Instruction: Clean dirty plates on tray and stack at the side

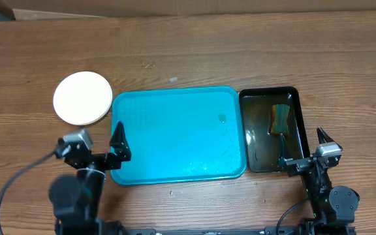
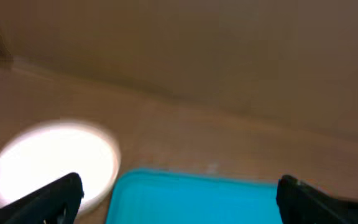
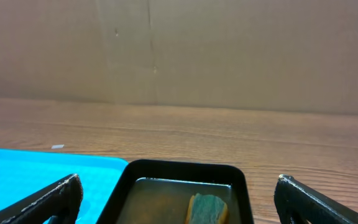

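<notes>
The turquoise tray (image 1: 175,134) lies in the middle of the table with no plates on it. A stack of white plates (image 1: 82,98) sits on the table just left of the tray's far left corner; I cannot tell how many are in it. It also shows blurred in the left wrist view (image 2: 55,162), beside the tray (image 2: 191,199). My left gripper (image 1: 100,149) is open and empty at the tray's near left corner. My right gripper (image 1: 303,151) is open and empty at the near end of the black tub.
A black tub (image 1: 270,129) holding water and a green-yellow sponge (image 1: 280,119) stands right of the tray; it also shows in the right wrist view (image 3: 179,171) with the sponge (image 3: 208,208). A few wet spots lie on the tray's right part.
</notes>
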You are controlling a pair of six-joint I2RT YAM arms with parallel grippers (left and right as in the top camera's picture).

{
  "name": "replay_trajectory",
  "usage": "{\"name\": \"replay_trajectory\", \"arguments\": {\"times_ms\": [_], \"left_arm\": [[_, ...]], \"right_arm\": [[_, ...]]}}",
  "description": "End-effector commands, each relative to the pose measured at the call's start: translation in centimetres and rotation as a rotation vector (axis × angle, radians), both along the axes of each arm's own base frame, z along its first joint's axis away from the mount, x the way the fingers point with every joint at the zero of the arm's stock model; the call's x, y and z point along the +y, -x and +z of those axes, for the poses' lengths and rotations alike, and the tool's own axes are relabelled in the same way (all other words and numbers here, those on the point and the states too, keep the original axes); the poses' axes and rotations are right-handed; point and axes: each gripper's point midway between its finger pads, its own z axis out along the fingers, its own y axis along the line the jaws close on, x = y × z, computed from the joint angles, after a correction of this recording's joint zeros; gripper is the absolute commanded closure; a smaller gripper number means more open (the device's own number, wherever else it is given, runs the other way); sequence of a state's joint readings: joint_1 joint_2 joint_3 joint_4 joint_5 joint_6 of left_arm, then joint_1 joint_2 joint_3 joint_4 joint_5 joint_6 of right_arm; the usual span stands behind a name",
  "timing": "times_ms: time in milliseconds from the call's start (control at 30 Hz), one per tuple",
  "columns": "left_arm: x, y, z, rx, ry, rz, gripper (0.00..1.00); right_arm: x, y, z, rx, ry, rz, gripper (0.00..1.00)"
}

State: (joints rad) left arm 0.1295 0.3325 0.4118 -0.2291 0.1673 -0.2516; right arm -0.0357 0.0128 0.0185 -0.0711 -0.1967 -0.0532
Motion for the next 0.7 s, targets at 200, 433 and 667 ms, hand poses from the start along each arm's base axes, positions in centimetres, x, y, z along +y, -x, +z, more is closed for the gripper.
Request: {"name": "replay_trajectory", "arguments": {"times_ms": [200, 433, 667], "left_arm": [[-0.6, 2.7, 4.8, -0.509, -0.059, 0.009, 0.01], [-0.6, 2.1, 1.9, -0.475, -0.056, 0.009, 0.0], [-0.5, 0.8, -3.3, -0.293, -0.049, 0.007, 0.0]], "right_arm": [[0.3, 0.0, -0.2, -0.007, 0.007, 0.012, 0.0], [0.3, 0.0, -0.2, -0.007, 0.007, 0.012, 0.0], [0.3, 0.0, -0.2, -0.007, 0.007, 0.012, 0.0]]}}
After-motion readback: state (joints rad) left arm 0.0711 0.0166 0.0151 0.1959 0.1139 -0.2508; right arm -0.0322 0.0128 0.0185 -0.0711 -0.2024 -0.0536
